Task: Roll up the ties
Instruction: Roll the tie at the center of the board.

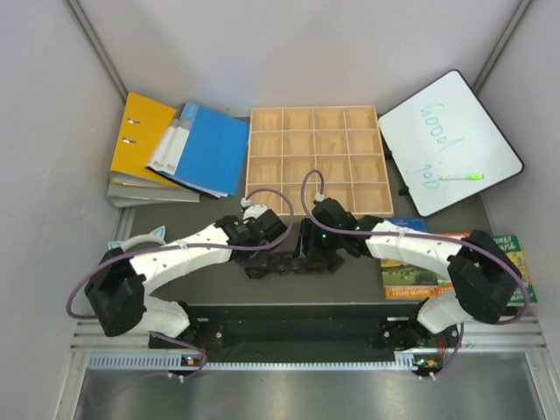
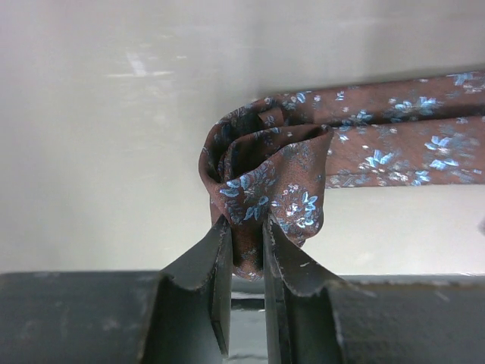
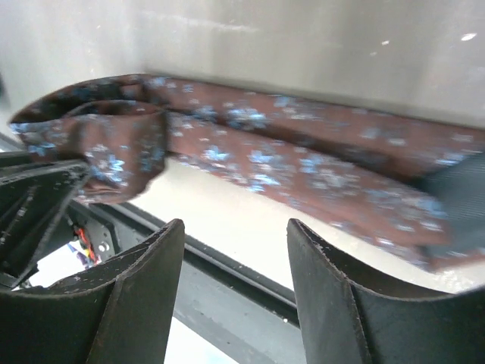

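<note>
- Black fingers of the left gripper (image 2: 244, 221) are seen closest. They are squeezed narrowly on the folded end of the tie (image 2: 265, 182).
- Fingers of the right gripper (image 3: 235, 227) are spread wide, and nothing is held between them. The flat strip of the tie is seen just past them.
- The tie is laid on the table (image 1: 354, 284), near the arm bases and between the two grippers.
- The rolling is judged to be only just begun. One loose curl is made at the left end, and the rest is stretched flat to the right.
- Next, the curl would need to be turned over along the strip, with the strip held straight.
- The cloth is soft, thin and dark brown, with small blue flowers. It is judged likely to slip or unfold.
- A wooden tray (image 1: 315, 162) of square boxes is seen farther back, well apart from the tie.
</note>
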Controlling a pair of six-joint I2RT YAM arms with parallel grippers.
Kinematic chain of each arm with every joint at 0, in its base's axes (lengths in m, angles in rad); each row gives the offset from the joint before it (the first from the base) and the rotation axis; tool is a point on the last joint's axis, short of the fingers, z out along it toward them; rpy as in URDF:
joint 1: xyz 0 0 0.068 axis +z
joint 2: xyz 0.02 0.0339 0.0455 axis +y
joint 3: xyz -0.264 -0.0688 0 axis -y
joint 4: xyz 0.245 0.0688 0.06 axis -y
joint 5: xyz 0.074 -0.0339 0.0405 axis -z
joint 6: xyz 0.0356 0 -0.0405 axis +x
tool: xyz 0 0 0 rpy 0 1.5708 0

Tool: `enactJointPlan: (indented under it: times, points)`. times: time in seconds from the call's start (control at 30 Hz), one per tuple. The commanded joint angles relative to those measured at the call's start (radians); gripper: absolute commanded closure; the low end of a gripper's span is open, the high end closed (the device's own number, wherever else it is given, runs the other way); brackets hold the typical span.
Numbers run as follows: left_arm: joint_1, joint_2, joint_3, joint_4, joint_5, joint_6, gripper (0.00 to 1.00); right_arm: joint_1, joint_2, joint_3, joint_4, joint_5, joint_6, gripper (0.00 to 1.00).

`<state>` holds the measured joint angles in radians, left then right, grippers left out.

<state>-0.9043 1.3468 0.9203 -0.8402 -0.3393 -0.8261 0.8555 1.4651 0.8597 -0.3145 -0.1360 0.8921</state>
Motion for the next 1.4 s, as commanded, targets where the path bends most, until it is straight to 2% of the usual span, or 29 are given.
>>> enactJointPlan:
  times: [0.0, 0.13, 0.27, 0.53, 0.93, 1.07, 1.17, 1.2, 1.27, 1.3, 1.37]
  points:
    - [-0.001, 0.126, 0.095, -0.189, -0.098, 0.064, 0.82, -0.027, -0.043, 0.016, -0.015, 0.009, -0.021, 0.42]
    - [-0.004, 0.241, 0.126, -0.223, -0.129, 0.062, 0.82, -0.065, -0.093, -0.016, -0.031, 0.012, -0.024, 0.42]
    - [-0.011, 0.287, 0.195, -0.261, -0.151, 0.051, 0.81, -0.108, -0.155, -0.053, -0.049, 0.013, -0.028, 0.42]
    - [-0.096, 0.417, 0.350, -0.365, -0.207, -0.007, 0.80, -0.179, -0.235, -0.096, -0.083, 0.009, -0.044, 0.42]
    - [-0.203, 0.630, 0.546, -0.416, -0.191, -0.073, 0.78, -0.253, -0.353, -0.140, -0.123, 0.019, -0.050, 0.41]
    - [-0.222, 0.673, 0.595, -0.425, -0.190, -0.074, 0.73, -0.263, -0.380, -0.146, -0.138, 0.019, -0.053, 0.41]
    - [-0.226, 0.704, 0.637, -0.427, -0.188, -0.070, 0.65, -0.271, -0.396, -0.143, -0.146, 0.021, -0.051, 0.41]
    - [-0.228, 0.716, 0.647, -0.427, -0.184, -0.068, 0.57, -0.273, -0.399, -0.143, -0.149, 0.022, -0.053, 0.41]
    - [-0.231, 0.729, 0.680, -0.421, -0.176, -0.056, 0.52, -0.276, -0.408, -0.139, -0.159, 0.027, -0.056, 0.41]
    - [-0.229, 0.736, 0.692, -0.419, -0.173, -0.051, 0.45, -0.280, -0.413, -0.139, -0.166, 0.027, -0.056, 0.41]
    - [-0.232, 0.739, 0.719, -0.412, -0.155, -0.038, 0.39, -0.294, -0.428, -0.136, -0.176, 0.029, -0.059, 0.41]
